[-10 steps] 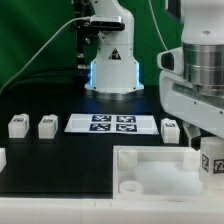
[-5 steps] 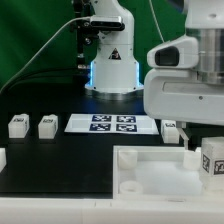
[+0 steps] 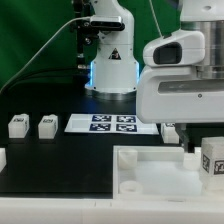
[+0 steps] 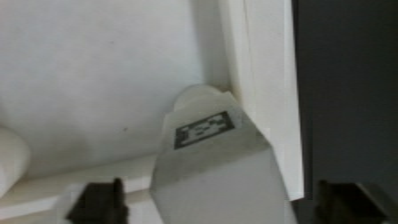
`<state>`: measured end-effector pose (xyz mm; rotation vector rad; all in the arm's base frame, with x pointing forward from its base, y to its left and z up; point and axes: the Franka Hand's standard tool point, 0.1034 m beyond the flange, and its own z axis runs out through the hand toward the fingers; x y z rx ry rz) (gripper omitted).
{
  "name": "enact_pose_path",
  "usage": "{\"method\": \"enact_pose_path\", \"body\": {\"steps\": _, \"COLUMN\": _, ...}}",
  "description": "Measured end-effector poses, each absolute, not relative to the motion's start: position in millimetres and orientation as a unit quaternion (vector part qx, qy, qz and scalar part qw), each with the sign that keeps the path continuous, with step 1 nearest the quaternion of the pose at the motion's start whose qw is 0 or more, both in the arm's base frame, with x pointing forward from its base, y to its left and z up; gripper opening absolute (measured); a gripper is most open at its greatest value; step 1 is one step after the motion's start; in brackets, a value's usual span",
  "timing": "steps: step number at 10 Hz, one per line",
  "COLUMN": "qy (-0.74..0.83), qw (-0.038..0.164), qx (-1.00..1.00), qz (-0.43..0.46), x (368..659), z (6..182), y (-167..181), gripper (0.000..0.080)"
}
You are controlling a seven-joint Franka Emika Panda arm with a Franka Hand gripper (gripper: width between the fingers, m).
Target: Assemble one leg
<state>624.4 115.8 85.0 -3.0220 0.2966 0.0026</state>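
A white leg (image 4: 214, 165) with a square tag on its face stands in the corner of the white tray-like part (image 4: 89, 90), against its raised rim. My gripper (image 4: 214, 205) is open, with one dark finger (image 4: 98, 200) on each side of this leg and a gap on both sides. In the exterior view the same leg (image 3: 212, 165) shows at the far right under my gripper (image 3: 203, 148), whose large white body leaves most of it in view. Two more legs (image 3: 17, 125) (image 3: 46, 126) stand at the exterior view's left. Another leg (image 3: 171, 129) shows partly behind my hand.
The marker board (image 3: 113, 124) lies flat in the middle of the black table. The tray-like part (image 3: 150, 172) fills the near right, with a round socket (image 3: 130, 186) at its corner. The arm's base (image 3: 112, 70) stands at the back. A small white piece (image 3: 2, 158) sits at the left edge.
My hand has turned and looms larger in the exterior view. The leg at the tray's corner and the other legs have not moved.
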Motion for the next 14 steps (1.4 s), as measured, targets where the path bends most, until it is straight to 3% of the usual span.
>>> {"method": "enact_pose_path", "body": {"steps": 2, "qy": 0.116, "qw": 0.053, "qx": -0.992, "qz": 0.002, "x": 624, "z": 84.7, "y": 116, "gripper": 0.029}}
{"method": "enact_pose_path", "body": {"steps": 6, "qy": 0.363, "qw": 0.057, "qx": -0.93, "qz": 0.023, "x": 634, "z": 82.9, "y": 112, "gripper": 0.0291}}
{"method": "enact_pose_path", "body": {"steps": 8, "qy": 0.532, "qw": 0.068, "qx": -0.842, "qz": 0.048, "x": 636, "z": 81.7, "y": 107, "gripper": 0.0291}}
{"method": "enact_pose_path", "body": {"steps": 10, "qy": 0.68, "qw": 0.067, "qx": -0.727, "qz": 0.065, "x": 635, "z": 80.8, "y": 108, "gripper": 0.0292}}
{"method": "enact_pose_path", "body": {"steps": 14, "qy": 0.784, "qw": 0.056, "qx": -0.614, "qz": 0.074, "x": 635, "z": 81.1, "y": 109, "gripper": 0.0294}}
